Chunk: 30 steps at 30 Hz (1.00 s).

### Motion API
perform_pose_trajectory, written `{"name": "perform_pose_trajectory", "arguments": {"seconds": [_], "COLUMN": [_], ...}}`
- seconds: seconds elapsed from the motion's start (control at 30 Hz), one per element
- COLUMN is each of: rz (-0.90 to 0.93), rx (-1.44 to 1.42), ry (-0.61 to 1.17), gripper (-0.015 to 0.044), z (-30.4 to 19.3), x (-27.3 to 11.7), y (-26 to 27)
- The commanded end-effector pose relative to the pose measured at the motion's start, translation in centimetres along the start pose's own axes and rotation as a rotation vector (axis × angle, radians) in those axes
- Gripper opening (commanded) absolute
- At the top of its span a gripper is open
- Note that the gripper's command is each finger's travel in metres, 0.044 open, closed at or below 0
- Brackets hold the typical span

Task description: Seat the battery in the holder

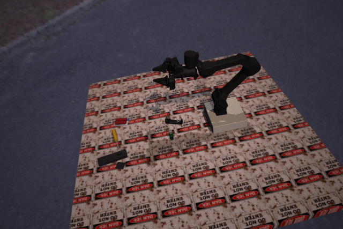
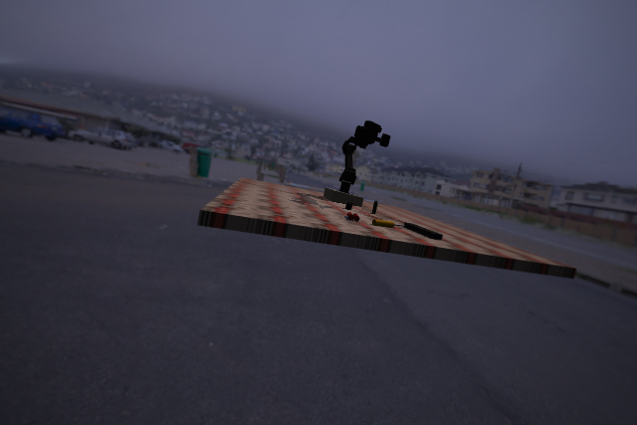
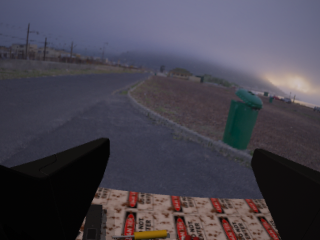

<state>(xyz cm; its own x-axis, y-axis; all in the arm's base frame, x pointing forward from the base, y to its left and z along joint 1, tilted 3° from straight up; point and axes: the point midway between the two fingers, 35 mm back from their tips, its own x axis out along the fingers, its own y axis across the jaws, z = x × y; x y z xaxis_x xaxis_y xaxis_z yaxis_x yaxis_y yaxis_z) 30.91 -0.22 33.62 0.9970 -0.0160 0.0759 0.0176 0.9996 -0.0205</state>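
The battery (image 1: 171,134) (image 2: 374,206) is a small green and dark cylinder that stands upright on the table. The holder (image 1: 173,121) (image 2: 348,205) is a small black cradle with raised ends, lying on the table just behind the battery in the top view. Which end has the spring and which the lip is too small to tell. Nothing shows inside the holder. My gripper (image 1: 153,74) (image 3: 183,152) is open and empty, raised high above the table and pointing out level, well away from both. Neither battery nor holder shows in the wrist view.
A yellow screwdriver (image 1: 114,135) (image 2: 383,223) (image 3: 151,234), a long black box-like object (image 1: 112,157) (image 2: 422,231) (image 3: 94,222), a small black square (image 1: 120,165) and a pair of red cylinders (image 1: 120,121) (image 2: 352,216) lie left of the holder in the top view. The arm's pale base block (image 1: 230,124) stands to its right.
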Motion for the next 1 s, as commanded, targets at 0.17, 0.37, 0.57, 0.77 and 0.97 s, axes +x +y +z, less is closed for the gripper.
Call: {"name": "perform_pose_trajectory", "arguments": {"seconds": [0.17, 0.37, 0.57, 0.77, 0.97], "rz": [0.036, -0.002, -0.152, -0.207, -0.207], "rx": [0.116, 0.243, 0.309, 0.312, 0.312], "ry": [0.407, 0.961, 1.507, 1.638, 1.638], "gripper": [0.0243, 0.0085, 0.0, 0.0, 0.0], "z": [-7.3, -16.4, -22.5, -23.4, -23.4], "x": [2.9, 2.4, -1.8, -3.1, -3.1], "y": [1.7, 3.9, 5.5, 5.8, 5.8]}}
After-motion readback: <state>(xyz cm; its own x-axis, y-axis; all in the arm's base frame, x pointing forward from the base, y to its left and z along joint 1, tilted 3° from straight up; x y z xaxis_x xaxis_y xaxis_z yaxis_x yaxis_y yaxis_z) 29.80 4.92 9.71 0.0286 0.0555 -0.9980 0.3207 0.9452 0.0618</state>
